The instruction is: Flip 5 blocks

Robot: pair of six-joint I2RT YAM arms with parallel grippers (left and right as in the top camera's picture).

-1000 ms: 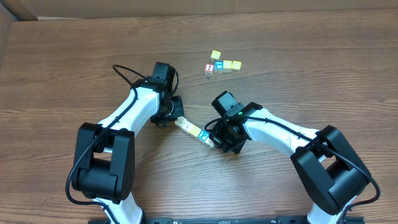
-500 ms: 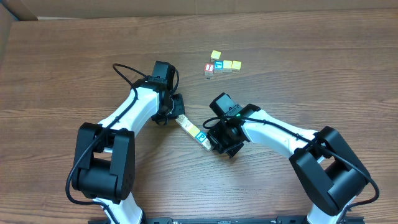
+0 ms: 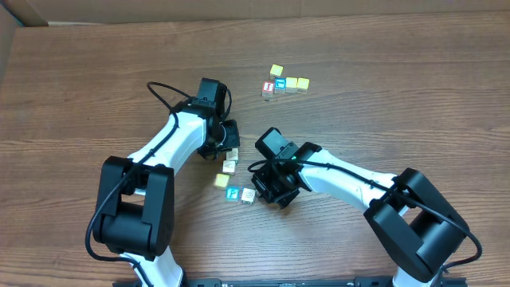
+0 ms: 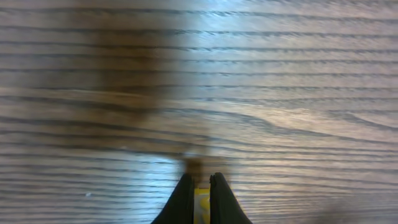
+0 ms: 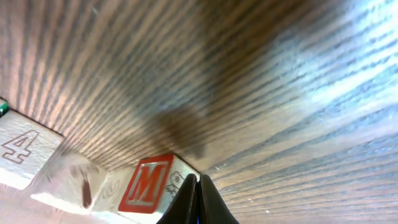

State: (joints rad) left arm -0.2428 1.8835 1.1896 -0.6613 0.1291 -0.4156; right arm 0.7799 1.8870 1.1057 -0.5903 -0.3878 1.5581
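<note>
Between the arms the blocks [image 3: 229, 167] were seen scattered — left gripper [image 4: 200, 179] and right gripper [image 5: 199, 180] pinched together — each was best tipped singly.

The cream block with a red M [image 5: 148, 183], just left of the right gripper [image 5: 198, 183], runs off the bottom edge. The block marked 4 [image 5: 18, 152], farther left of that gripper, is cut by the left edge. Overhead, engravings on the blocks [image 3: 229, 167] beside it are too small to read.
</note>
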